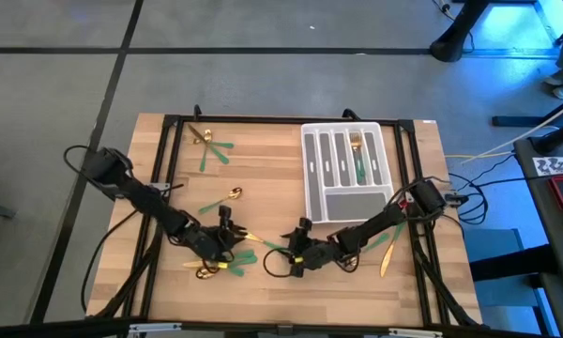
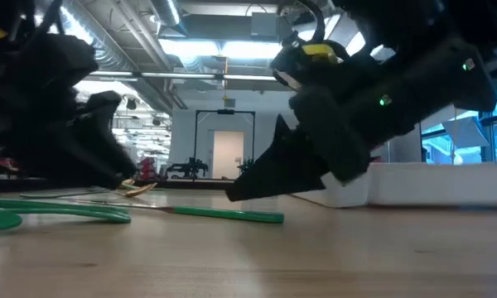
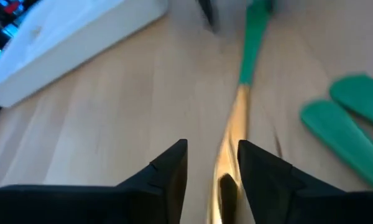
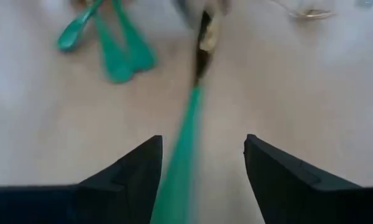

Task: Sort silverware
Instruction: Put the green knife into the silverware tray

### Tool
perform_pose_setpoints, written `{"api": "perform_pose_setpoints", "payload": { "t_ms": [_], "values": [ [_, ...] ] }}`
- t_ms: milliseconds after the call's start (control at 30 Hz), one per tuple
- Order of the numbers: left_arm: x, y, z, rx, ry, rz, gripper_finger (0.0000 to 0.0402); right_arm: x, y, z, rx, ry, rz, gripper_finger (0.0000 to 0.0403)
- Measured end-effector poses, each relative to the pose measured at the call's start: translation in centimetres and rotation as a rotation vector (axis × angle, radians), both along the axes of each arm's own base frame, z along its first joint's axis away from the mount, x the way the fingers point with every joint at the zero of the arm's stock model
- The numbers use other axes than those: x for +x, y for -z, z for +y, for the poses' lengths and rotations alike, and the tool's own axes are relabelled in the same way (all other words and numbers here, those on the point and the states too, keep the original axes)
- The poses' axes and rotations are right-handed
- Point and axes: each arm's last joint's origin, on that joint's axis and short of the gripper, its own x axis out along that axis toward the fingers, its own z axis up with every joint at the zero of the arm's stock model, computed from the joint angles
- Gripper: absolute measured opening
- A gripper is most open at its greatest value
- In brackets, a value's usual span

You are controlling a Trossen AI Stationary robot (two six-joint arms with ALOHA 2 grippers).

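Note:
One piece of silverware (image 1: 261, 242) lies on the wood near the front edge, between my two grippers. Its narrow gold head (image 3: 230, 143) points toward the left arm and its green handle (image 4: 183, 143) toward the right arm. My left gripper (image 3: 212, 162) straddles the gold head with a narrow gap between its fingers. My right gripper (image 4: 202, 155) stands part open around the handle's end. In the low view the handle (image 2: 232, 215) lies low along the tabletop. My left gripper has a finger on each side of the gold head (image 3: 227, 165), slanting down along the piece; I cannot tell whether either finger touches it. My right gripper is open around the green handle (image 4: 174, 180), which runs close by one finger (image 4: 143, 168); whether they touch, I cannot tell.
The grey-white slotted tray (image 1: 345, 197) stands at the far right with a fork (image 1: 357, 150) in one slot. Loose pieces lie at the far left (image 1: 211, 150), mid-left (image 1: 227, 195), under the left arm (image 1: 230, 266) and near the right edge (image 1: 387, 255).

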Motion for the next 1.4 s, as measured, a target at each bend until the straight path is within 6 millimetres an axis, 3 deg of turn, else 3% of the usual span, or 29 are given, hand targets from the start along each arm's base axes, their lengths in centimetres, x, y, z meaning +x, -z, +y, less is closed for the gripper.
{"api": "perform_pose_setpoints", "payload": {
  "t_ms": [300, 567, 767, 933, 1100, 1233, 1400],
  "values": [
    [2.9, -0.6, -0.1, 0.033, -0.015, -0.032, 0.0130, -0.3, 0.1, -0.1, -0.015, -0.022, 0.037, 0.0185],
    [4.3, -1.7, -0.7, -0.039, 0.035, -0.051, 0.0130, 0.3, -0.4, -0.1, -0.008, -0.040, -0.045, 0.0172],
    [5.2, -3.1, -2.0, -0.060, 0.073, -0.050, 0.0169, 1.0, -1.5, -0.1, 0.036, -0.042, -0.159, 0.0184],
    [4.5, -2.7, -2.6, -0.136, 0.007, 0.037, 0.0208, 1.7, -1.4, -0.5, 0.048, -0.050, -0.186, 0.0232],
    [2.4, -1.5, -2.8, -0.235, -0.161, 0.179, 0.0213, 4.5, -0.5, -0.4, 0.100, -0.012, -0.206, 0.0271],
    [1.0, -1.0, -2.9, -0.299, -0.292, 0.228, 0.0203, 6.6, -0.2, 0.1, 0.040, 0.000, -0.159, 0.0276],
    [0.3, -0.7, -3.3, -0.301, -0.331, 0.202, 0.0191, 7.2, 0.5, -0.1, -0.033, 0.017, -0.003, 0.0268]
  ]
}}
